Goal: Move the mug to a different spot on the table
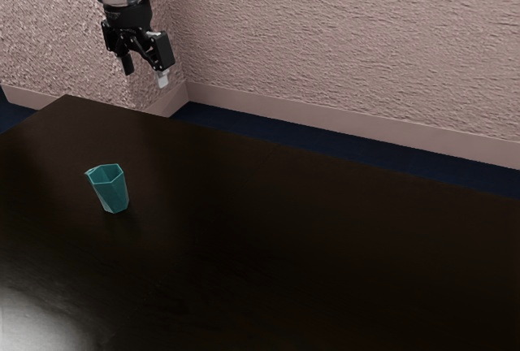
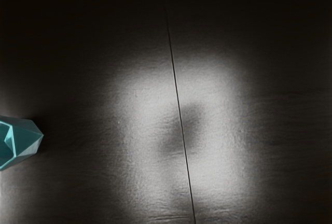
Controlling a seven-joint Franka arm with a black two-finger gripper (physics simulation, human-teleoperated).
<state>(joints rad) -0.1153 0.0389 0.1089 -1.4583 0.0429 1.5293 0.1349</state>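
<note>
The teal mug [image 1: 107,188] stands upright on the dark surface [image 1: 325,237], toward the exterior view's left. The hand [image 1: 146,73] hangs well above, fingers spread, holding nothing. An off-centre grip on the mug's slanted, faceted sides could tip it or let it slip.

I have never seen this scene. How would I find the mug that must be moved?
Start at the wide dark table before the rough pink wall. Toward the exterior view's left part of its top stands one small teal mug, upright and apart from the arm's black gripper high above. Its bright colour and flat, angular sides narrowing to the base set it apart.
</note>
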